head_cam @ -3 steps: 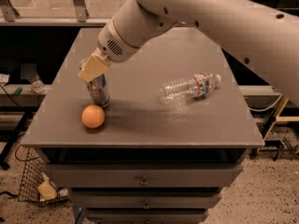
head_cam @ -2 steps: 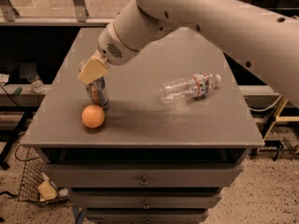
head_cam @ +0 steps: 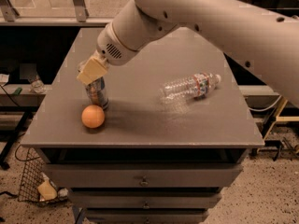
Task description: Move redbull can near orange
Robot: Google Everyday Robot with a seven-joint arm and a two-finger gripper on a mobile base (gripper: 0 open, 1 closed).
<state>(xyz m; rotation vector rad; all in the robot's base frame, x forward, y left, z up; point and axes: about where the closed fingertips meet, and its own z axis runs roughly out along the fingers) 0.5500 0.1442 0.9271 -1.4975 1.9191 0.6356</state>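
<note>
In the camera view, the one arm reaches down from the upper right, and its gripper [head_cam: 92, 72] sits at the top of the redbull can [head_cam: 98, 94], its tan pad covering the can's rim. From here I cannot tell whether it clamps the can or has let go.

The can stands upright, with its long axis vertical, on the left part of the desk [head_cam: 140, 136]. It is directly below the gripper, so the relation that matters is straight up and down. The orange [head_cam: 93, 116] lies just beside the can's foot, on the side toward the desk's front edge. The two overlap in this view, and whether they touch cannot be made out.

Judged by that closeness, the can is already where the task wants it. What seems left is a lift straight up, since any sideways pull could tip the tall can.

The desk's left edge is near both things, and the front edge is not far from the orange. To the right there is bare desk up to a plastic bottle [head_cam: 190, 86] lying on its side, well apart from the can.
</note>
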